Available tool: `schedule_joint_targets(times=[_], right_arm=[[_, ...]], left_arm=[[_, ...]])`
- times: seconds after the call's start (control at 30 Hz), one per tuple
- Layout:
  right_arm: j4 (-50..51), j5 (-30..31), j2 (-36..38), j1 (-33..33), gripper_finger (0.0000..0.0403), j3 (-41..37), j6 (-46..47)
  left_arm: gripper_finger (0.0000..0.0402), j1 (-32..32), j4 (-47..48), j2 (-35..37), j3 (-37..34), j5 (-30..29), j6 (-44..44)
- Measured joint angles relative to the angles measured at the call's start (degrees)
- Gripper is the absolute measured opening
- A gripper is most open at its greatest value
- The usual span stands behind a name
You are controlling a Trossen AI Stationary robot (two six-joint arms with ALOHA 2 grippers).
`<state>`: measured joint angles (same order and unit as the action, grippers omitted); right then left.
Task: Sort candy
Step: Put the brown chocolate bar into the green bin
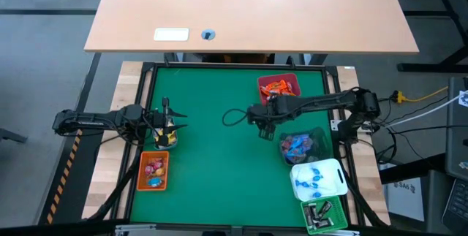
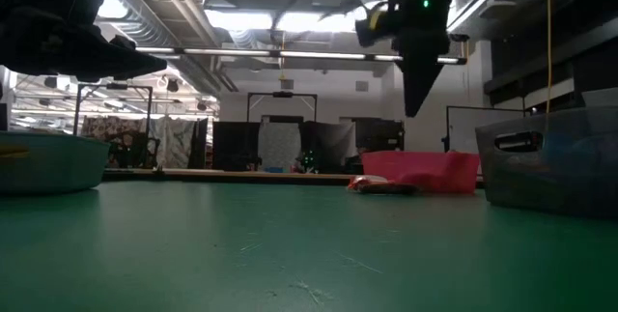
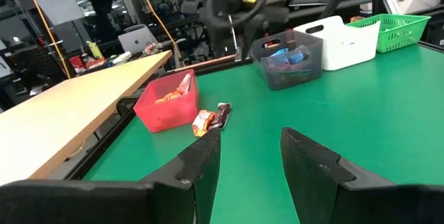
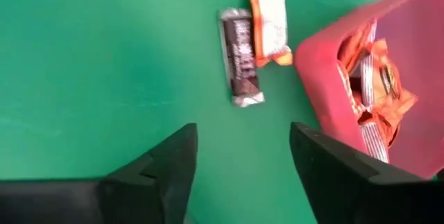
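The right gripper (image 4: 239, 165) is held open and empty above bare green mat (image 1: 219, 170), just beside the red bin (image 4: 388, 78), where a dark brown candy (image 4: 240, 57) and an orange candy (image 4: 269, 23) lie touching. The left gripper (image 3: 250, 161) is held open, nothing gripped, near the mat's left edge.

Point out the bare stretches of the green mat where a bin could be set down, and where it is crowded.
Bare: the middle of the green mat, between the orange bin on the left and the clear bin on the right. Crowded: the right edge, where the red bin, clear bin, white bin and green bin stand in a row; two loose candies lie beside the red bin.
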<state>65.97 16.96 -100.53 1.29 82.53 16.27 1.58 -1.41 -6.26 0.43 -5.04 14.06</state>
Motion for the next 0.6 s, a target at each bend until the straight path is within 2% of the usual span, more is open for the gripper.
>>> schedule_joint_targets(times=[0.13, 0.3, 0.5, 0.6], right_arm=[[-3.30, -0.05, 0.02, -3.36, 0.0251, -3.36, -0.04], [-4.62, -0.21, 0.00, -6.93, 0.0253, -6.56, -0.06], [-10.13, -6.73, 0.00, -9.86, 0.0245, -9.97, -0.26], [-15.28, -7.55, 0.00, -10.11, 0.0244, -11.79, -2.23]], left_arm=[[0.0141, 0.00, 0.02, 0.01, -0.02, 0.01, 0.00], [0.0141, 0.02, 0.00, 0.02, -0.01, 0.00, 0.00], [0.0141, 0.01, 0.01, 0.02, 0.00, 0.01, -0.01], [0.0141, 0.02, 0.00, 0.02, 0.00, 0.00, 0.00]])
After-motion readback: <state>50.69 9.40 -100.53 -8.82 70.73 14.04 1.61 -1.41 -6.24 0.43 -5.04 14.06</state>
